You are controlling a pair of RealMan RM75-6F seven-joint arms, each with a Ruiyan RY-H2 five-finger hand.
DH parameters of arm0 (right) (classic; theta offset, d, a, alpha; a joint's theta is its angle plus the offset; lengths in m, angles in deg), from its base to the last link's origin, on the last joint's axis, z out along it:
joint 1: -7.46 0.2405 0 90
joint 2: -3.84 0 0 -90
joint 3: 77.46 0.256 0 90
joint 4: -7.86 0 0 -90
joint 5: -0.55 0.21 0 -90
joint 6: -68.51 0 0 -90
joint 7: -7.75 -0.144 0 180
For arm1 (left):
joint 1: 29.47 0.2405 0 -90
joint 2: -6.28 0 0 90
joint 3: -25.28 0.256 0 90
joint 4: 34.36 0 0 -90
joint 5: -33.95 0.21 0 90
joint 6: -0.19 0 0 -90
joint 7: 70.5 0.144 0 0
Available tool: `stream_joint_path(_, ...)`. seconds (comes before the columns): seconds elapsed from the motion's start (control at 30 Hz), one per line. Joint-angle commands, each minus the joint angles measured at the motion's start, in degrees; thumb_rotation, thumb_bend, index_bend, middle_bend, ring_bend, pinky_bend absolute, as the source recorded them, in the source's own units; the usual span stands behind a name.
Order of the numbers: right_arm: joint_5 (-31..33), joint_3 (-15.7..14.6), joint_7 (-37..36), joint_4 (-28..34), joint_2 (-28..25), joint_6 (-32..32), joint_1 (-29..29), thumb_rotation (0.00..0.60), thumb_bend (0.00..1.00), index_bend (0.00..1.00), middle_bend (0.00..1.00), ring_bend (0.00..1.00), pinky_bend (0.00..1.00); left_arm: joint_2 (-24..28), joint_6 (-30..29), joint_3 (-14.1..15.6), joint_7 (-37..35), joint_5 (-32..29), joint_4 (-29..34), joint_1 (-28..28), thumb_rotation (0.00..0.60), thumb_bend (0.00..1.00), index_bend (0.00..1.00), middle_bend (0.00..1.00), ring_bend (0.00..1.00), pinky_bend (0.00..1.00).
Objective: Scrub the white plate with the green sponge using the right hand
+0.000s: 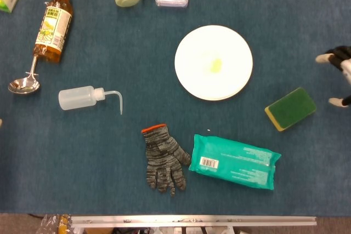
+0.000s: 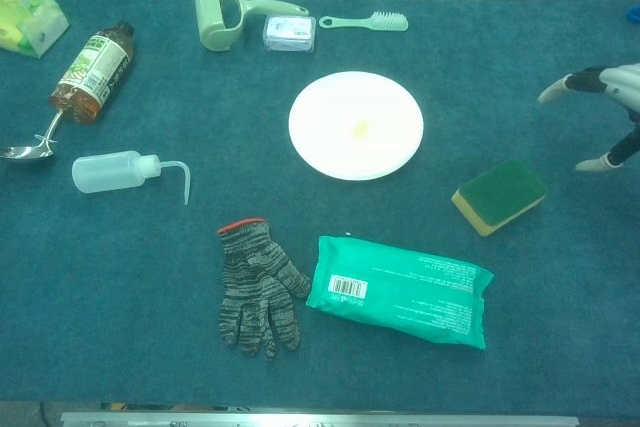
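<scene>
The right hand [image 2: 608,117] shows only at the right edge of both views, fingers spread apart and holding nothing, hanging near the sponge [image 2: 499,194] but not touching it. The sponge lies green side up on the blue table [image 2: 120,277], a little to the right of and nearer than the plate [image 2: 356,125]. The plate sits flat around the middle of the table with a small yellowish smear [image 2: 361,128] at its centre. In front of the plate lie a green wipes pack [image 2: 400,290] and, just left of it, a grey knit glove [image 2: 258,287] with an orange cuff. Over on the left are a squeeze bottle [image 2: 112,170] on its side, a spoon [image 2: 30,144] and an amber bottle [image 2: 92,71] lying down, its base touching the spoon's handle. Along the far edge sit a lint roller [image 2: 222,15], a small box [image 2: 289,33] and a pale green brush [image 2: 364,20]. The left hand is out of sight
</scene>
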Motion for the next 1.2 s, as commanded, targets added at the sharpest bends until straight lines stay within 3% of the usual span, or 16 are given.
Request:
stream_joint_path(0.03, -1.76, -0.30, -1.51, 1.09, -0.05, 0.14, 1.02, 0.600, 0.00, 0.24, 0.20, 0.12, 0.14, -0.21, 0.24, -0.03, -0.18, -0.26, -0.23, -0.02, 0.600, 0.00, 0.04, 0.00, 0.00, 0.00)
stream_joint_path(0.47, -5.47, -4.52, 1.52, 7.07, -2.61, -2.23, 3.25, 0.600, 0.00, 0.24, 0.20, 0.12, 0.14, -1.05, 1.30, -0.19, 0.10, -0.72, -0.51, -0.65, 0.600, 0.00, 0.04, 0.00, 0.00, 0.00)
stream_joint_path(1.2, -1.45, -6.35, 5.07, 1.99, 2.17, -6.56, 5.32, 0.600, 0.00, 0.24, 0.20, 0.12, 0.14, -1.97, 2.68, 0.12, -1.52, -1.64, -1.90, -0.65, 0.600, 0.00, 0.04, 0.00, 0.00, 0.00)
